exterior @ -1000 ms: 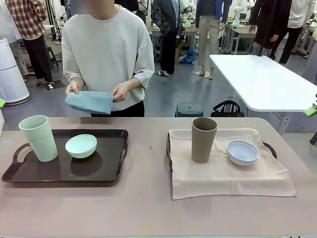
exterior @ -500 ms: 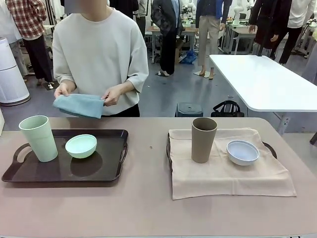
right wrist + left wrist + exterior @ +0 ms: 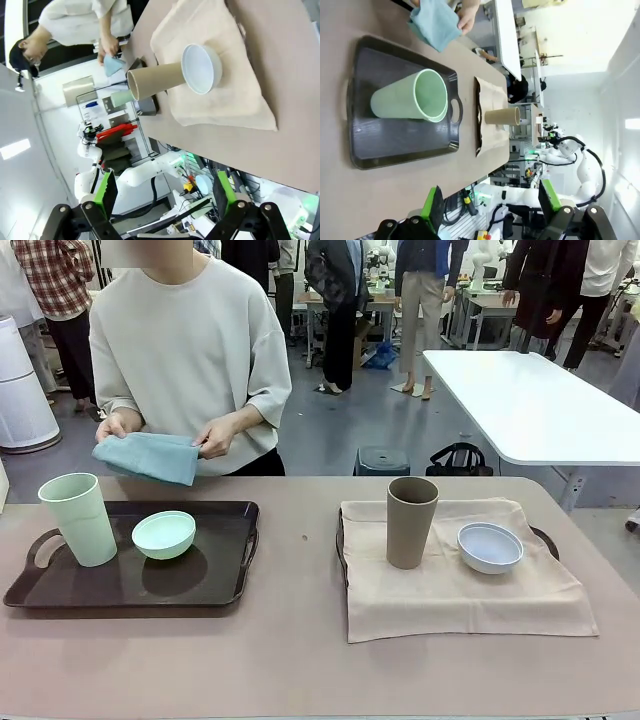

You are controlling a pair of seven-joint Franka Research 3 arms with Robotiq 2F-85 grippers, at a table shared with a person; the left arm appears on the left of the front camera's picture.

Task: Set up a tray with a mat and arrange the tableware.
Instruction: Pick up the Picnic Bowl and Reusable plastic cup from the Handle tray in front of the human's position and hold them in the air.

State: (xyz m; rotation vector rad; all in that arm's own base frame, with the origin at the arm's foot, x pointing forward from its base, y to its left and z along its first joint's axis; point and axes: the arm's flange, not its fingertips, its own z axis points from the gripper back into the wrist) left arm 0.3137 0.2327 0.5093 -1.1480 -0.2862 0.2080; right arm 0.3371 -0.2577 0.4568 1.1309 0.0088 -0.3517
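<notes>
- Setting up the left-hand tray, by the look of things: dark brown tray with cut-out handles bare of any mat, yet carrying a tall pale green matte plastic cup and, near it, a small mint green round bowl.
- Beyond that tray's far edge, a folded blue-grey cloth held up off the table in a person's hands.
- On the right, apparently finished: beige cloth mat draped over a second dark tray, with a tall tan-brown cup upright and a pale bluish-white round bowl near it.
- Left gripper and right gripper: jaws spread wide, gripping nothing, well apart from every cup and bowl.
- Probably calls next for clearing the green cup and bowl off the bare tray, spreading the blue cloth flat, then setting both back on top.
- No brand, label or legible writing on any cup, bowl, tray or cloth.
</notes>
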